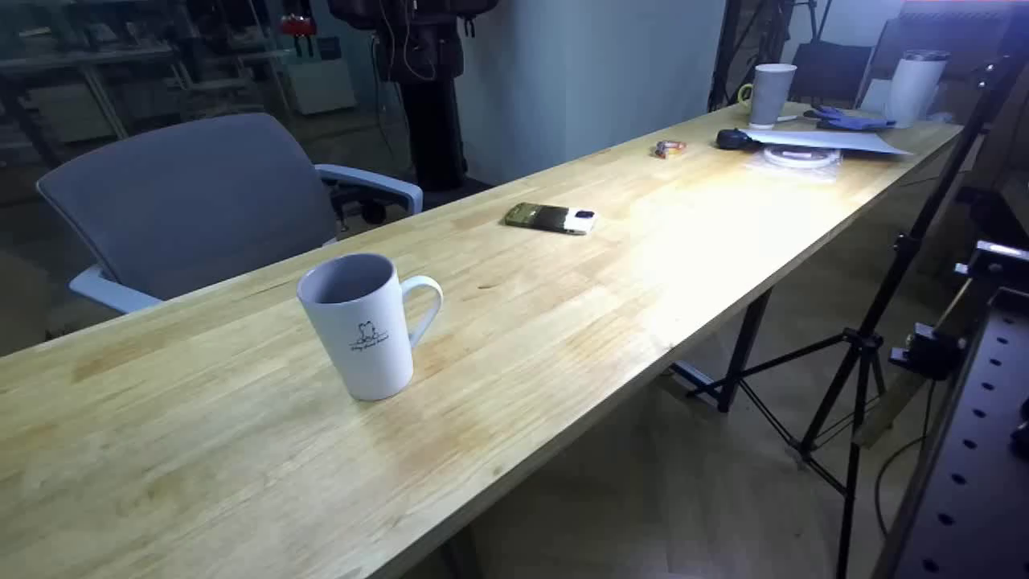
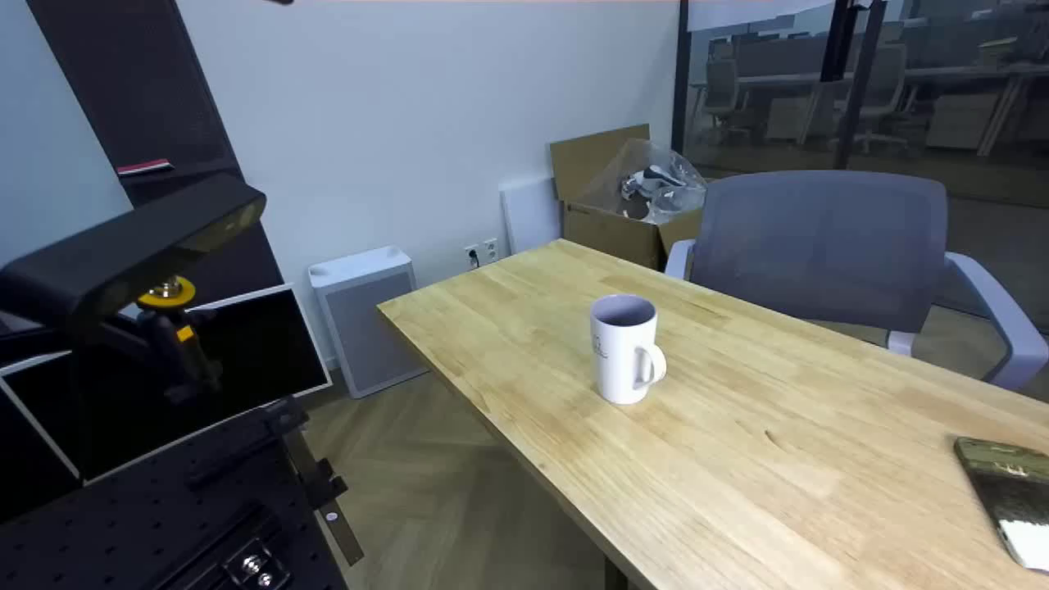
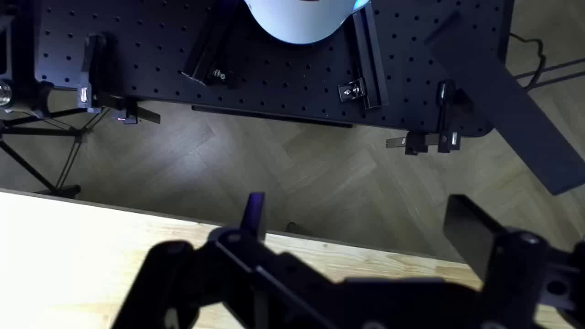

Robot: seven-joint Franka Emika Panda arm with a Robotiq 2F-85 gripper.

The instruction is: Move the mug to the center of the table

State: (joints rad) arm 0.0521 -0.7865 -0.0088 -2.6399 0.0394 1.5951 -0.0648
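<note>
The white mug (image 1: 359, 330) stands upright on the light wood table (image 1: 514, 338), dark inside, with a small dark logo on its side. In an exterior view, the mug (image 2: 623, 352) is near the table's short end, its loop handle pointing toward the phone side. The table (image 2: 492, 328) also shows there. In the wrist view, my gripper (image 3: 355, 198) is open and empty, its fingers wide apart. It is above the table's long edge (image 3: 365, 258) and the floor. The mug is out of the wrist view, and the gripper is not seen in the exterior views.
A phone (image 1: 551, 219) lies on the table beyond the mug. Far clutter includes a grey cup (image 1: 772, 96), a tumbler (image 1: 916, 88), papers (image 1: 828, 141) and blue gloves (image 1: 852, 119). An office chair (image 1: 193, 201) stands along the far long side. A tripod (image 1: 864, 342) and black perforated base (image 3: 283, 77) are nearby.
</note>
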